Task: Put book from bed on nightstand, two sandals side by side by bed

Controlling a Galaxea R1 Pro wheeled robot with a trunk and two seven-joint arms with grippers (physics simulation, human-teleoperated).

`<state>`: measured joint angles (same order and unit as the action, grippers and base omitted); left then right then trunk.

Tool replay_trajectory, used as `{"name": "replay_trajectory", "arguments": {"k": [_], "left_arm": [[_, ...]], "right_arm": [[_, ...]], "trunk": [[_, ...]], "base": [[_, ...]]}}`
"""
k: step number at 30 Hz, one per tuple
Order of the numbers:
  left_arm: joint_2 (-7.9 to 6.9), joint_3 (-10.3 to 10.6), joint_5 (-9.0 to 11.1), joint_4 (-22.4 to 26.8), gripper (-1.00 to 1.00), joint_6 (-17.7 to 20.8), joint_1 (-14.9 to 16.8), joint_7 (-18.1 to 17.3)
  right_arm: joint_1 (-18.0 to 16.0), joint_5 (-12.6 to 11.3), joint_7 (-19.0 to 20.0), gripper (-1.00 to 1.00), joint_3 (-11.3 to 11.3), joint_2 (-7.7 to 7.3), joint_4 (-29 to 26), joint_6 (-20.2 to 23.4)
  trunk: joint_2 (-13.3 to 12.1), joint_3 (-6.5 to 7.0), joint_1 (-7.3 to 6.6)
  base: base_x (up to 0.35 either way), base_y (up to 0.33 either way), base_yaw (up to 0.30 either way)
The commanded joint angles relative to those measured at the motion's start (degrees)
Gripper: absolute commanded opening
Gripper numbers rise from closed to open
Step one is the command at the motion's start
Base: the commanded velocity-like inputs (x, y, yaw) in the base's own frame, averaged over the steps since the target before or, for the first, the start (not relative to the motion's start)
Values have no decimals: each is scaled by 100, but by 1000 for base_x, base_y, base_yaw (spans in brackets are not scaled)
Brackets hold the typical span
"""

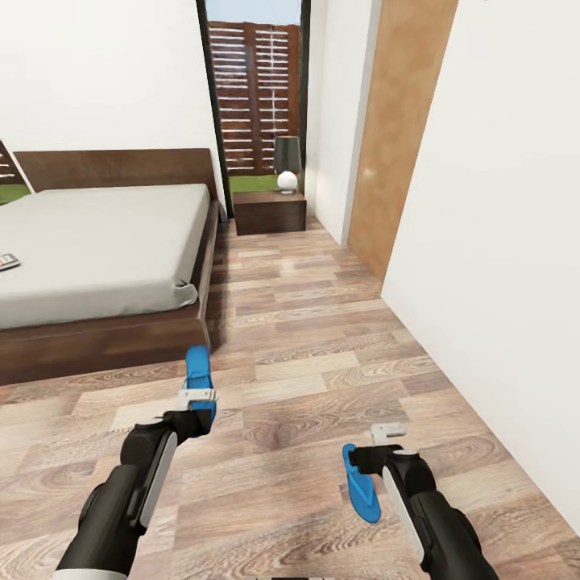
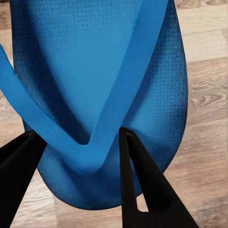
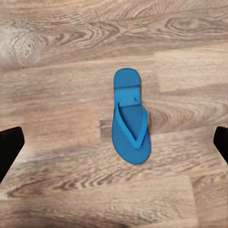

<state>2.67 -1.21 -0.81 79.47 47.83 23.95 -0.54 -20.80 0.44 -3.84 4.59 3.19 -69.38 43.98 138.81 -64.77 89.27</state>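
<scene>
Head view: left pincer point(image 1: 198, 397) pinches one sandal point(image 1: 198, 377); the other sandal point(image 1: 360, 482) lies lengthwise on the floor point(image 1: 306, 387) beside the spread right pincer point(image 1: 388, 436).

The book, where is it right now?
In the head view, the book lies on the bed's grey mattress at the far left edge of the picture, well away from the nightstand beyond the bed by the window.

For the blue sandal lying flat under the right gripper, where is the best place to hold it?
Probably the strap of the sandal, taken from straight above: the sole lies flat on the floor, so only the raised strap gives the open right gripper something to close on.
</scene>
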Motion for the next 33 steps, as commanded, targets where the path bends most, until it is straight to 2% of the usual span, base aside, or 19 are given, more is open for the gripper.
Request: {"name": "replay_trajectory", "arguments": {"k": [1, 7, 8, 12, 13, 17, 20, 21, 23, 28, 32, 33], "left_arm": [[18, -29, 7, 113, -100, 29, -35, -3], [34, -64, 69, 466, -100, 158, -103, -18], [10, -107, 93, 591, -100, 196, -126, -43], [39, -72, 122, 481, -100, 212, -127, -53], [31, -16, 46, 765, -100, 174, -342, -14], [15, 53, 41, 894, -100, 143, -437, -11], [28, 89, 44, 921, -100, 137, -463, -25], [34, 124, 45, 925, -100, 138, -468, -22], [33, 160, 45, 927, -100, 144, -472, -18], [33, 193, 39, 932, -100, 140, -474, -8], [37, 191, 37, 951, -100, 113, -473, 2], [38, 191, 37, 952, -100, 106, -473, 5]], "right_arm": [[-3, 13, -9, 100, 3, -8, 28, 35], [-3, -17, 76, 100, -18, -288, 204, -51], [-3, -18, 277, 100, -44, -389, 249, -128], [-3, -22, 252, 100, -64, -393, 310, -136], [-95, -12, 295, 100, -218, -466, 757, -133], [-382, -42, 310, 100, -240, -586, 1357, -223], [-632, -42, 325, 100, -246, -639, 1869, -511], [-810, -36, 328, 100, -246, -664, 2168, -615], [-1017, -30, 330, 100, -243, -682, 2546, -764], [-1735, -17, 331, 100, -224, -694, 3793, -1492], [-2321, -16, 331, 100, -215, -690, 4867, -2003], [-2381, -16, 331, 100, -215, -688, 4987, -2064]], "trunk": [[2, -5, -1], [2, -5, -1], [2, -5, -1], [2, -5, -1], [2, -5, -1], [2, -5, -1], [2, -5, -1], [2, -5, -1], [2, -5, -1], [2, -5, -1], [162, -77, 87], [203, -95, 109]], "base": [[0, 0, 0], [0, 0, 0], [0, 0, 0], [0, 0, 0], [0, 0, 0], [0, 0, 0], [0, 0, 0], [0, 0, 0], [0, 0, 0], [0, 0, 0], [0, 0, 0], [0, 0, 0]]}}
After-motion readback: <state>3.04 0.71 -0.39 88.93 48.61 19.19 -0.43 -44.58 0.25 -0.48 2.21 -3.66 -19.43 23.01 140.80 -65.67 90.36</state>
